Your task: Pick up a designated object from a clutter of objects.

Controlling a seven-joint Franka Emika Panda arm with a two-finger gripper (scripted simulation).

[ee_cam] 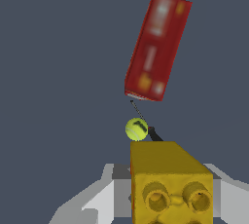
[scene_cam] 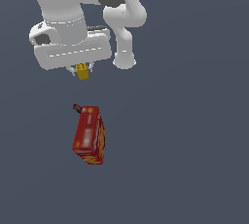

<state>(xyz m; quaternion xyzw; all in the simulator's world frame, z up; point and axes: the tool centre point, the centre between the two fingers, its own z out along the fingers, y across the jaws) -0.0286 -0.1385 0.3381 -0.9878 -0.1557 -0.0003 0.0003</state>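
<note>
Wrist view: the jaws (ee_cam: 170, 203) are closed narrowly on the yellow cube (ee_cam: 170, 181), a studded block that fills the space between the pale fingers (ee_cam: 104, 196). In the exterior view the cube (scene_cam: 83, 72) hangs under the white hand, lifted clear of the grey table (scene_cam: 194, 145), so the pick appears nearly done.

The main risk, as a judgement: only a small part of the cube seems pinched, so a quick swing or any easing of the jaws could let it slip and fall.

Taking the red box (scene_cam: 89, 135) as landmark: the cube is above it in the exterior view, well apart. A dark red-tipped stick (scene_cam: 76, 107) sits at the box's near upper corner. A small yellow-green ball (ee_cam: 136, 129) shows between box (ee_cam: 156, 47) and cube.
</note>
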